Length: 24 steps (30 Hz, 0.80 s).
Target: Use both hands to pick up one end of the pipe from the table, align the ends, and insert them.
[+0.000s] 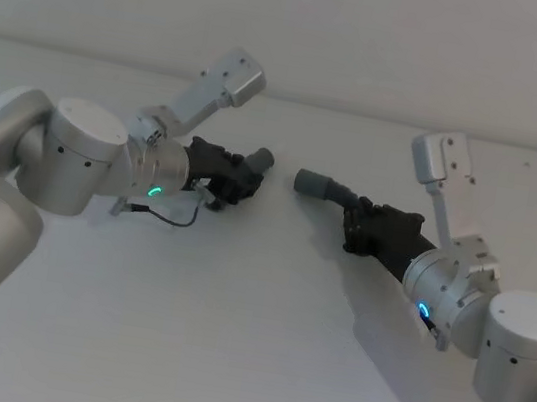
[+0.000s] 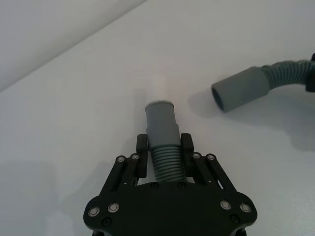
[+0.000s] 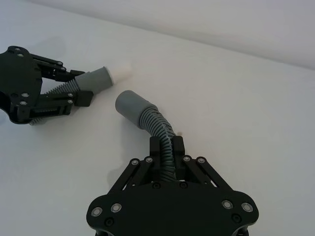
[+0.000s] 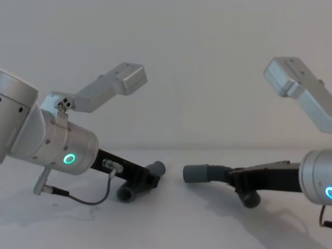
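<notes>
While left gripper [image 2: 164, 146] closes on white-tipped hose [image 2: 161, 123] and right gripper [image 3: 167, 147] clamps wide-cuffed hose [image 3: 147, 118], the two point at each other, apart, toward table's [image 1: 228, 337] far edge.

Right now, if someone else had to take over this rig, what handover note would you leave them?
Left end effector: closing on the white-tipped piece.
Right end effector: shut on the sleeve piece.
Both pieces sit low over the table, with their ends facing across a gap and not lined up.
Done: sleeve piece grasped, white-tipped piece nearly so.
Left: align the ends and push the white tip into the sleeve.
</notes>
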{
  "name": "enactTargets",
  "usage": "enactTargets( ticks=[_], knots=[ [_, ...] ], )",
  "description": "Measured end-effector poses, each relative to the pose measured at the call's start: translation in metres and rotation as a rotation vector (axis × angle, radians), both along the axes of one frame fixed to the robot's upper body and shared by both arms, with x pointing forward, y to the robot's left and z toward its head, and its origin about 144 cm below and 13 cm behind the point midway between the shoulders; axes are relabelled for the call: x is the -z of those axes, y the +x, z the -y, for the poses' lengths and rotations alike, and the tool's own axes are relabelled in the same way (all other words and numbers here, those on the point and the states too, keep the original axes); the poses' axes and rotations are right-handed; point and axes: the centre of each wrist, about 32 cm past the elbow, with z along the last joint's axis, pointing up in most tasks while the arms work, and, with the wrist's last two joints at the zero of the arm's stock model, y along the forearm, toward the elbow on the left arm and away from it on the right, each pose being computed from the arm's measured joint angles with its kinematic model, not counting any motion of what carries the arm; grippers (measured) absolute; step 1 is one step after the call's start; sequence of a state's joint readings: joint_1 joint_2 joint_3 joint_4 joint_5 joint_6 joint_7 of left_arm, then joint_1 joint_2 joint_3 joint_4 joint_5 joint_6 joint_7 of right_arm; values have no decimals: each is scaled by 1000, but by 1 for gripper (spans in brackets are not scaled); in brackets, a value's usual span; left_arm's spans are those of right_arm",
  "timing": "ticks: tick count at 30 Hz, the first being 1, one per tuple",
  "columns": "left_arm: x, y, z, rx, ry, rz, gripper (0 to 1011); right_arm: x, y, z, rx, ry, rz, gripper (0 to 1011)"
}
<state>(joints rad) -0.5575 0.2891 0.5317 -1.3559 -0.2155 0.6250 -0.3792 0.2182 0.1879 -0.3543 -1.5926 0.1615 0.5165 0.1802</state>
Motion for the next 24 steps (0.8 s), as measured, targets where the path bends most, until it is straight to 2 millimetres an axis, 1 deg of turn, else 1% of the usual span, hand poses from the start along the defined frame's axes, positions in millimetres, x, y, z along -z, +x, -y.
enactTargets(
  ticks=[7, 17, 24],
  knots=[
    [-7, 0, -4, 17, 40, 45, 370, -7, -2, 8, -7, -13, 39, 148],
    [-18, 1, -7, 74, 103, 112, 360, -15, -7, 26, -6, -57, 83, 144],
    [-25, 1, -10, 150, 157, 166, 356, -18, -10, 37, -7, -86, 110, 139]
  ],
)
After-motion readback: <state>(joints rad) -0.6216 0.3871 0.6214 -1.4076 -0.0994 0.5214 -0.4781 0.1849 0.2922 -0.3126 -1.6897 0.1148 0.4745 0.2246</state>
